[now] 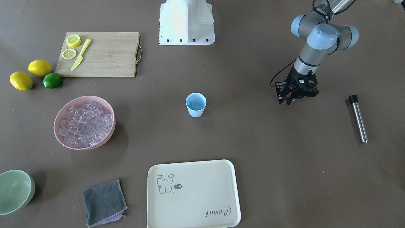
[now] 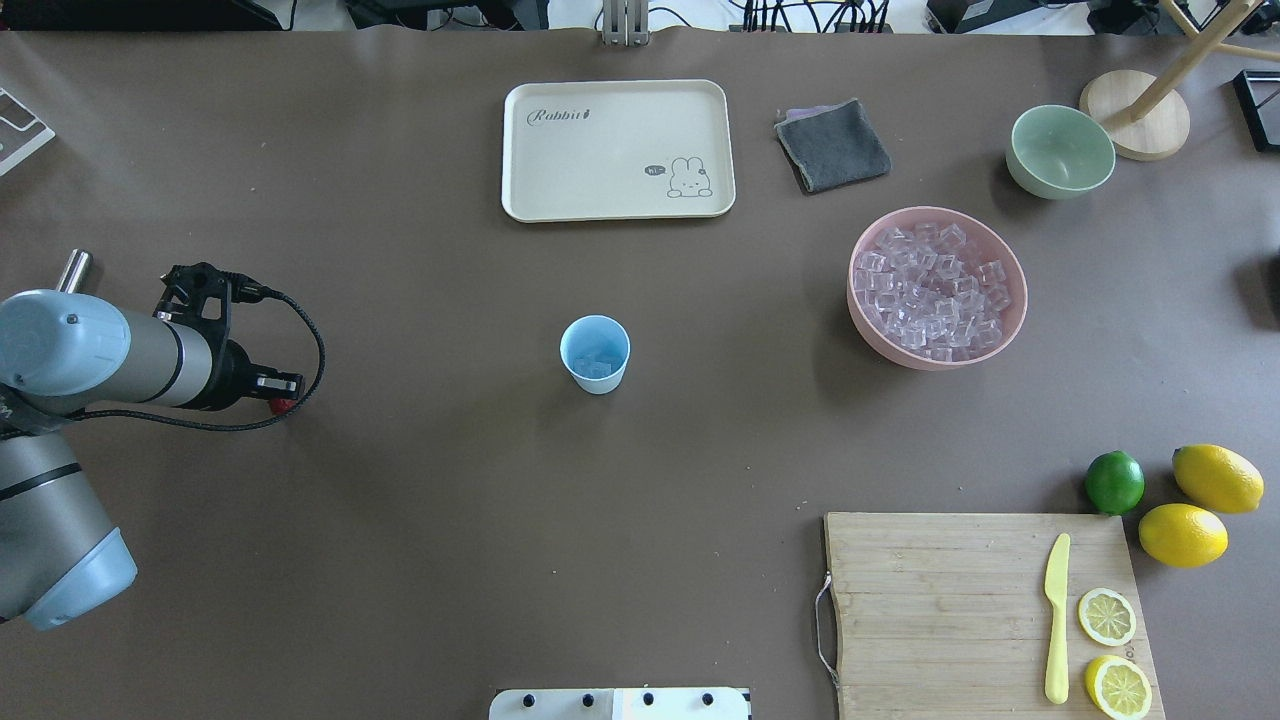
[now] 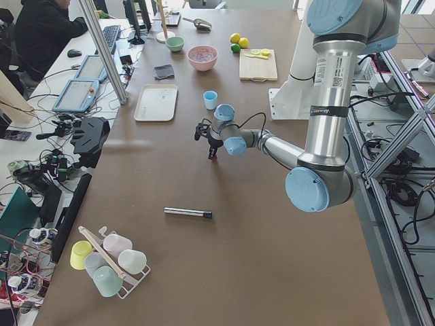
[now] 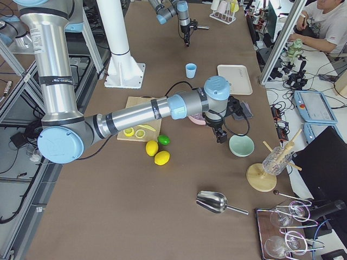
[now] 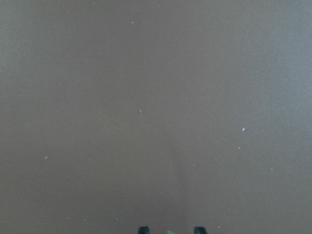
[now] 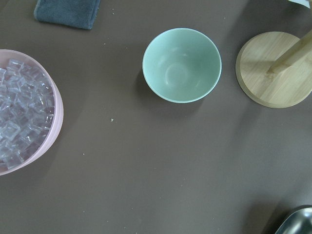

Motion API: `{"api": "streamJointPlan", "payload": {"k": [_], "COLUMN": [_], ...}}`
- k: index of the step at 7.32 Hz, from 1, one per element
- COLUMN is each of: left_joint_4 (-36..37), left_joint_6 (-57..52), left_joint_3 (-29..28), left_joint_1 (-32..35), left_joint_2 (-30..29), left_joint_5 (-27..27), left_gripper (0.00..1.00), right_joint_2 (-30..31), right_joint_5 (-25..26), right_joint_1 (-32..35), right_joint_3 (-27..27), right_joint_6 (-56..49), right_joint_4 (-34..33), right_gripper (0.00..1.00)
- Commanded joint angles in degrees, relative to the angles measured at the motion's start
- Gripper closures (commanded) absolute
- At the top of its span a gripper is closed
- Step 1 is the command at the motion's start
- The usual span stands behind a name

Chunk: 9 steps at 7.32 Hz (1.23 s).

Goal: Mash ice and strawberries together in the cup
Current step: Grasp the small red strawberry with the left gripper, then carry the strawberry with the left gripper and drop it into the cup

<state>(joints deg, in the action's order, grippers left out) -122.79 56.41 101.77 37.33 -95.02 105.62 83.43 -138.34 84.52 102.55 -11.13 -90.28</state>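
The light-blue cup [image 1: 196, 109] stands upright mid-table with a few ice cubes [image 2: 596, 358] in it. More ice [image 1: 85, 123] fills the pink bowl [image 2: 1010, 320]. My left gripper [image 1: 285, 101] hangs just above the table, well to the cup's side, shut on a small red strawberry [image 2: 284, 406]. In the left wrist view its fingertips [image 5: 144, 229] and a bit of green leaf show at the bottom edge. My right gripper [image 4: 221, 135] hovers between the pink bowl and the green bowl [image 6: 181, 66]; I cannot tell whether it is open or shut.
A steel muddler [image 1: 358, 118] lies on the table beyond the left gripper. A cream tray [image 1: 193, 193] and a grey cloth [image 1: 104, 202] lie on the operators' side. A cutting board [image 2: 985, 610] holds lemon slices and a yellow knife, with two lemons and a lime [image 2: 1114, 481] beside it.
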Motion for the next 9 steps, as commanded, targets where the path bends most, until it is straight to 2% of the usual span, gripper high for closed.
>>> {"api": "streamJointPlan", "payload": {"k": [1,3,5,6,7,8,9], "left_joint_4": [7.07,24.69,25.58,25.32,20.09,15.52,15.21], "left_joint_6": [1.5,6.33,8.79,8.89,9.07,9.07,9.76], "left_joint_3": [4.74,4.31,-2.5,-5.59,-9.53,-11.4,-11.59], "left_joint_1": [0.98,0.73,-1.38,-2.26,-5.57,-5.78,-6.39], "left_joint_2": [-6.96,-26.0,-36.23,-38.64,-38.66,-38.66,-38.49], "left_joint_5": [3.34,3.55,3.37,1.28,-5.7,-6.29,-6.39], "left_gripper": [1.0,1.0,1.0,1.0,1.0,1.0,1.0], "right_joint_2": [0.06,0.76,2.78,3.57,4.54,4.98,4.98], "right_joint_5": [0.0,0.0,0.0,0.0,0.0,-0.09,-0.09], "right_joint_1": [0.12,0.12,0.38,0.82,1.17,1.44,1.44], "right_joint_3": [0.01,-0.95,-0.95,-0.78,-0.34,-0.25,-0.25], "right_joint_6": [0.14,-0.47,-1.08,-1.26,-1.44,-1.44,-1.44], "right_joint_4": [-0.07,0.01,0.01,0.01,0.01,0.1,0.02], "right_gripper": [0.02,0.02,0.02,0.02,0.02,0.02,0.02]}}
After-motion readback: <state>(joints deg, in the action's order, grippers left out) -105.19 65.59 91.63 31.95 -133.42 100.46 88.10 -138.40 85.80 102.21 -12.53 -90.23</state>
